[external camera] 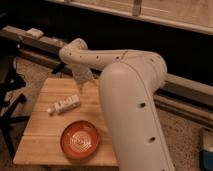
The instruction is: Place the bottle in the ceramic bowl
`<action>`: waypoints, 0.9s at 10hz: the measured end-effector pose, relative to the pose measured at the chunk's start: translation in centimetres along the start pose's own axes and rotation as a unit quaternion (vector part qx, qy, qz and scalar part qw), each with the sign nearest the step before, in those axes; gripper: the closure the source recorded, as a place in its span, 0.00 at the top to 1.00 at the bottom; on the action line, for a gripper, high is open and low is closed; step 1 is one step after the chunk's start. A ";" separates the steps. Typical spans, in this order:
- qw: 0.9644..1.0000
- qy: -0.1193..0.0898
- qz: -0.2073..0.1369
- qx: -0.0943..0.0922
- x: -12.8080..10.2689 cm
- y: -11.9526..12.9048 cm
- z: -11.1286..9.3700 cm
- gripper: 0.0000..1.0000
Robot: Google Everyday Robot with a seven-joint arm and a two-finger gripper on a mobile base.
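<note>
progress: nothing done | bottle [64, 105]: lying flat on wooden table [38, 142], just behind ceramic bowl [80, 140], outside it | gripper [83, 83]: farther behind bowl, near bottle, holding nothing visible; spread or pressed together: cannot tell | left: grasp; lift; set in bowl

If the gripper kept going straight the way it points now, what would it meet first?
The gripper hangs pointing down over the far part of the table. It would likely meet bare wood first, beside the bottle rather than on it, though depth is unclear.
</note>
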 end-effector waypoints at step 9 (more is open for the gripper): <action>0.999 0.028 -0.029 -0.017 -3.1 4.9 6.0 0.65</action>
